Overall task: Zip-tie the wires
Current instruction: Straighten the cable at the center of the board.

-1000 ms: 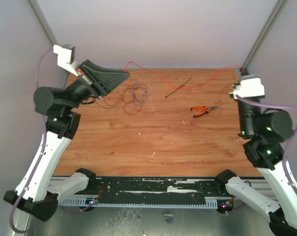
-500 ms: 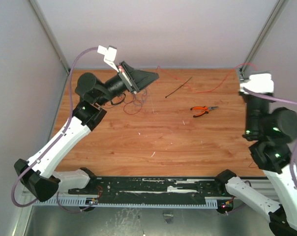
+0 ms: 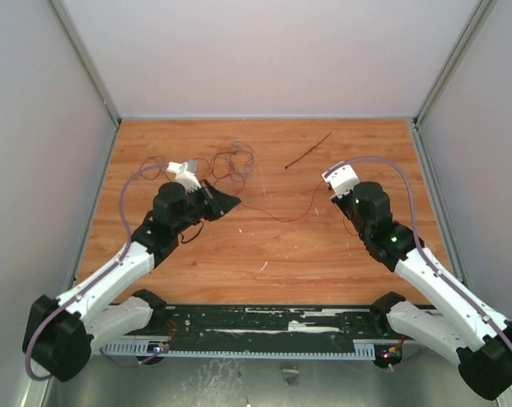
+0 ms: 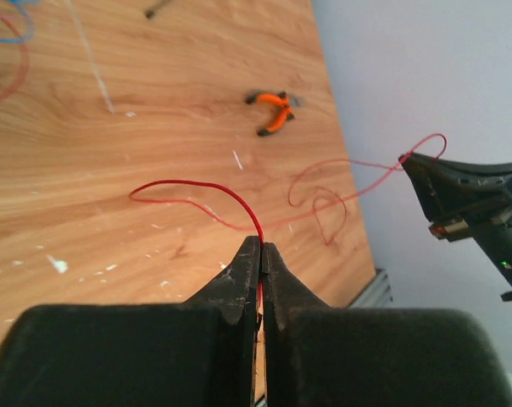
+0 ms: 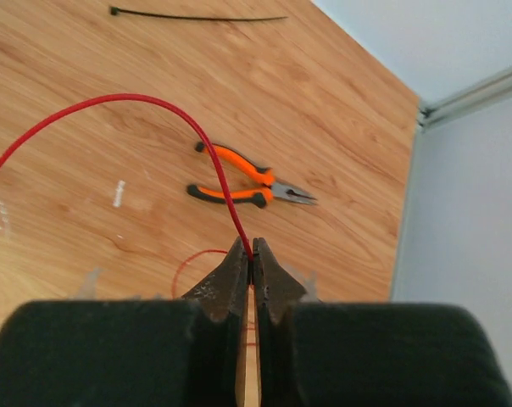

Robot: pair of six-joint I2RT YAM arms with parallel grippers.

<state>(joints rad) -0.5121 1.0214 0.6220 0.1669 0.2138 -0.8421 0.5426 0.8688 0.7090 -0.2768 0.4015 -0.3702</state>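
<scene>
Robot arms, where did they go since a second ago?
Both arms swung in from the far corners toward the middle of the table. The left gripper and right gripper kept pinching the red wire, which now sags between them. The zip tie stayed put.

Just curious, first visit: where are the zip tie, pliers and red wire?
zip tie (image 5: 197,17): right wrist view, middle of strip.
pliers (image 5: 269,182): right wrist view, orange handle.
red wire (image 5: 120,96): right wrist view, arc's top.
</scene>
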